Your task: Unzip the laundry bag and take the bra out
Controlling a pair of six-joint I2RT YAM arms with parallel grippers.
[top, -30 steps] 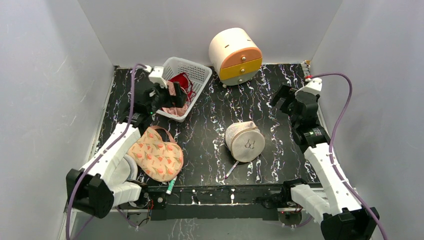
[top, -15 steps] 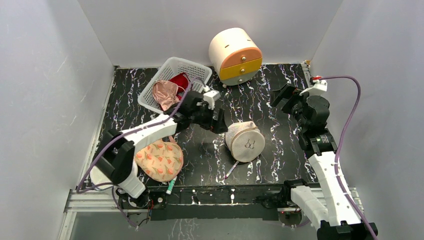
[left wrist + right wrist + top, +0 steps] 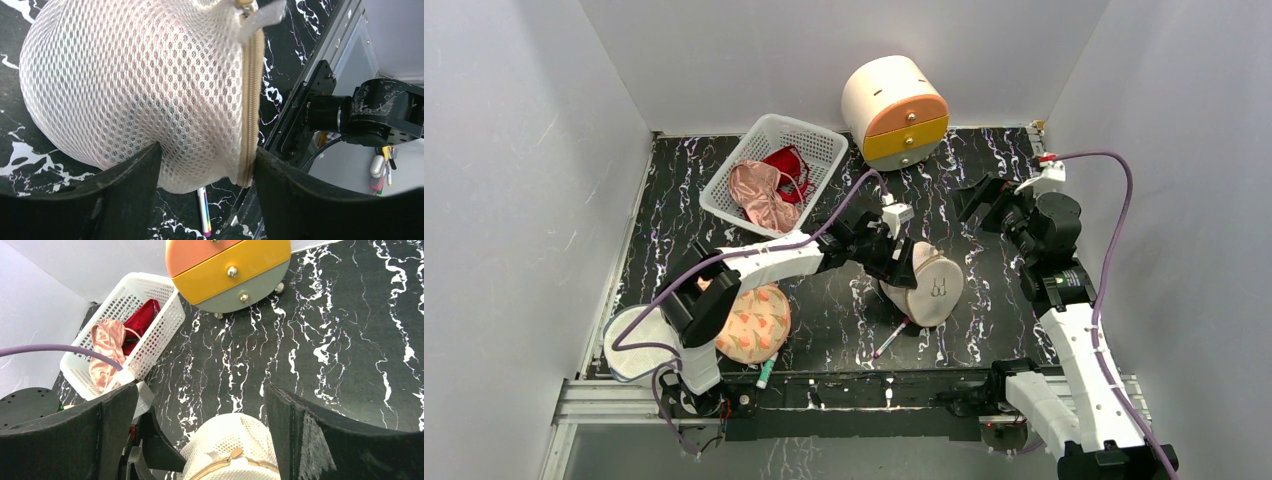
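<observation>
Top external: basket [image 3: 826, 158] holds garments [image 3: 759, 190]; laundry bag [image 3: 934, 290] zipped.

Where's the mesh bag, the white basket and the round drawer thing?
laundry bag [image 3: 135, 85]: left wrist view, mesh side.
white lattice basket [image 3: 165, 335]: right wrist view, outer side wall.
round drawer cabinet [image 3: 904, 112]: top view, orange drawer front.

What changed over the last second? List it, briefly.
The left gripper swung from the basket at the far left across to the laundry bag and closed its fingers on the bag's mesh sides, tipping it rightward. The right gripper hangs open at the far right, barely shifted. The basket, drawer cabinet, floral piece and pen stayed put.
</observation>
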